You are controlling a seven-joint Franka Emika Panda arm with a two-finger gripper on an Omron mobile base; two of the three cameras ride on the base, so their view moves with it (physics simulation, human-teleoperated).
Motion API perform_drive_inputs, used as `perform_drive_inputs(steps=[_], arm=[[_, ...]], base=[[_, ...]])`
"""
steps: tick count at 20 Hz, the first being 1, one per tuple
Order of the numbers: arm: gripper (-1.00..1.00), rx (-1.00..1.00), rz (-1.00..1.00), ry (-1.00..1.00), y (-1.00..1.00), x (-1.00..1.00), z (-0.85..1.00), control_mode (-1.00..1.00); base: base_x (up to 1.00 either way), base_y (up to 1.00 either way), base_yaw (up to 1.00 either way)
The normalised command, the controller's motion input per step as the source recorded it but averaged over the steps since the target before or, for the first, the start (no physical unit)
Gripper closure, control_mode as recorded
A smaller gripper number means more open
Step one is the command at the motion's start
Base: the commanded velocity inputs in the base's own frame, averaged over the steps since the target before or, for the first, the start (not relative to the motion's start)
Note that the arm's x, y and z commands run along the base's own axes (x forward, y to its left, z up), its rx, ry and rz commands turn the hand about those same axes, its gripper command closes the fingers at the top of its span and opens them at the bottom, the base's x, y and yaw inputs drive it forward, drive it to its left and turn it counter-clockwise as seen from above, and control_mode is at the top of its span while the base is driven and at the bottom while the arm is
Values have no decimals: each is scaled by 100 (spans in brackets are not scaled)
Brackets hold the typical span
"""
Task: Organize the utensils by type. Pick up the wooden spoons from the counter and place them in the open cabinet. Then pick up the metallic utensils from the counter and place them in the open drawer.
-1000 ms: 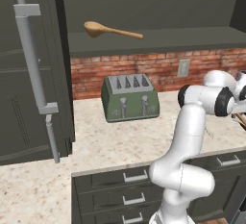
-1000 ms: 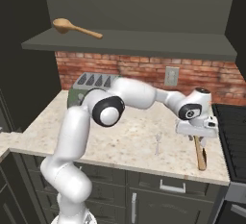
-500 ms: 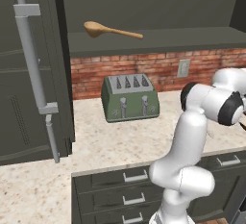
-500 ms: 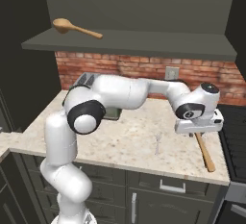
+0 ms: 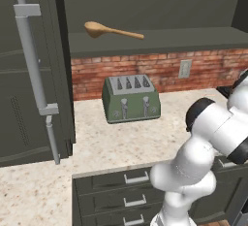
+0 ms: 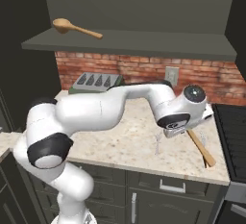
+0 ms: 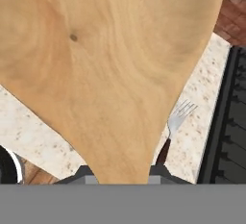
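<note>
A: What has the gripper got?

B: A wooden spoon; the jaws are drawn in narrow and clenched on its neck, where the bowl tapers into the handle; the bowl sits right against the hand camera.

A: How will it handle?

B: I'd judge it light and stiff; smooth wood, so it may swivel in a narrow pinch, yet nothing on it is fragile; a hold near the neck leaves the long handle to swing, and one nearer the middle would balance better.

A: Where is it, going by the toaster?

B: Well to the right of the toaster and nearer the front edge of the counter; I cannot tell whether it is lifted clear of the stone.

A: Anything under it?

B: A fork with a dark reddish handle lies on the counter just beyond the spoon's neck, also far right of the toaster, close to the black stovetop; a small silvery piece lies between toaster and spoon, toward the front.

A: And farther off?

B: Above the toaster, a little to its left, the other wooden spoon lies flat on the cabinet shelf; left of the toaster the tall cabinet's door is shut; so I'd say the held spoon has a long rise ahead, up and leftward past the toaster.
</note>
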Motion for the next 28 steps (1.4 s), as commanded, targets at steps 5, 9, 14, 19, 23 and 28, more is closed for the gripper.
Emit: perform_drive_inputs(steps=[5, 9, 14, 19, 23, 28], arm=[[100, -23, 13, -7, 37, -42, 64, -100], [100, -34, 28, -22, 46, -45, 66, -100], [100, -43, 37, -27, 46, -20, 68, -100], [100, -12, 33, -28, 49, 10, 64, -100], [100, -8, 23, -31, 40, 30, 66, -100], [100, -1, 5, 5, 24, 40, 76, -100]], base=[[0, 0, 0], [0, 0, 0], [0, 0, 0], [0, 0, 0], [0, 0, 0], [0, 0, 0]])
